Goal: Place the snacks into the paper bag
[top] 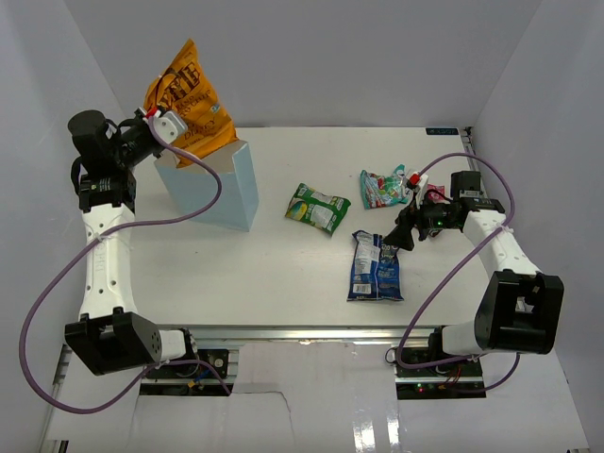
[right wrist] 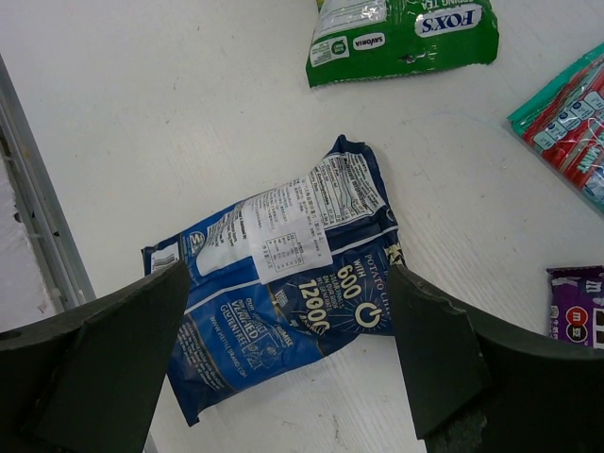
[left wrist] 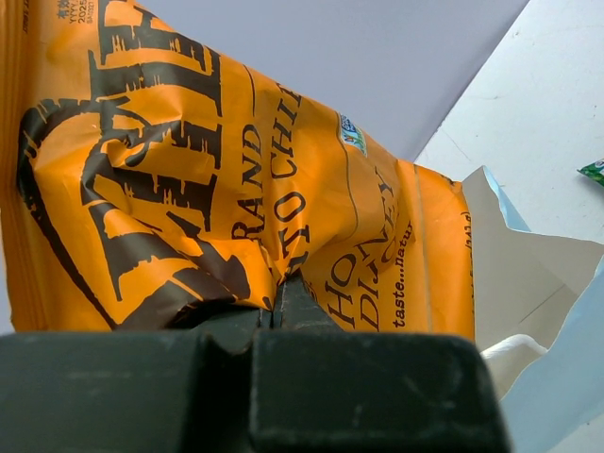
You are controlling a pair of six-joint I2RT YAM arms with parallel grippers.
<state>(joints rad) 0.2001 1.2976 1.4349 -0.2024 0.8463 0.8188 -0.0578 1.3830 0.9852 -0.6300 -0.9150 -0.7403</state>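
My left gripper point(top: 170, 127) point(left wrist: 274, 304) is shut on the left edge of the orange chip bag point(top: 189, 94) point(left wrist: 217, 160). It holds the bag upright above the open mouth of the light blue paper bag point(top: 225, 189) point(left wrist: 533, 274) at the table's back left. The blue-white bag point(top: 376, 267) point(right wrist: 283, 236) lies flat on the table. My right gripper point(top: 401, 236) point(right wrist: 288, 276) hangs open just above it, one finger on each side. On the table beyond lie the green bag point(top: 318, 207) point(right wrist: 406, 38), the teal-red candy bag point(top: 385, 187) point(right wrist: 566, 123) and the purple candy pack point(right wrist: 576, 307).
A metal rail point(right wrist: 38, 208) runs along the table's near edge, close to the blue-white bag. White walls enclose the table at the back and on both sides. Purple cables loop from both arms.
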